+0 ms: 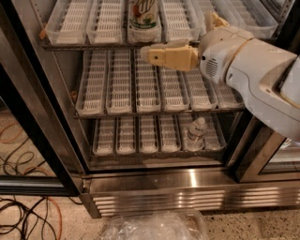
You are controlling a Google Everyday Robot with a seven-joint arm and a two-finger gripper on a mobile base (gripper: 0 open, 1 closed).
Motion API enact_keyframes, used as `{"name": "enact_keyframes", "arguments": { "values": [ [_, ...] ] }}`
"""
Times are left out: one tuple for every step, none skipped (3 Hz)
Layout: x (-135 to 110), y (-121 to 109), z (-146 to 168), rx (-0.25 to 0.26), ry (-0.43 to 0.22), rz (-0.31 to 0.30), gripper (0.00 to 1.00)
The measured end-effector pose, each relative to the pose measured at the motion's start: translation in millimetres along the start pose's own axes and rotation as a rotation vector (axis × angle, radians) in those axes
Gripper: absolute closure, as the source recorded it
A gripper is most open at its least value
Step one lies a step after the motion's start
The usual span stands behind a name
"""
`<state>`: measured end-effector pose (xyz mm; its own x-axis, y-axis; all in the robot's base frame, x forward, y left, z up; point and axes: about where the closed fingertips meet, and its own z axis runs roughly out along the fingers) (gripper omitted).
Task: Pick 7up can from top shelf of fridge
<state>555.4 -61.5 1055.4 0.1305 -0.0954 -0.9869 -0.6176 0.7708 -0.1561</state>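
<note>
The 7up can, whitish-green with green lettering and a red spot, stands in a middle lane tray on the top shelf of the fridge; its top is cut off by the frame edge. My gripper, tan with a white arm behind it, hangs in front of the top shelf's front edge, just below and slightly right of the can, pointing left. It holds nothing that I can see.
A small clear water bottle stands on the bottom shelf at the right. White lane trays line the middle shelf. The black door frame slants at the left. Cables and a clear plastic bag lie on the floor.
</note>
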Motion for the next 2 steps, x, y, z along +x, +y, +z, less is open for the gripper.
{"name": "enact_keyframes", "arguments": {
  "values": [
    [-1.6,1.8,10.0,-0.004,-0.006,0.005,0.0],
    [-9.5,9.6,30.2,-0.008,-0.039,0.019,0.0]
  ]
}}
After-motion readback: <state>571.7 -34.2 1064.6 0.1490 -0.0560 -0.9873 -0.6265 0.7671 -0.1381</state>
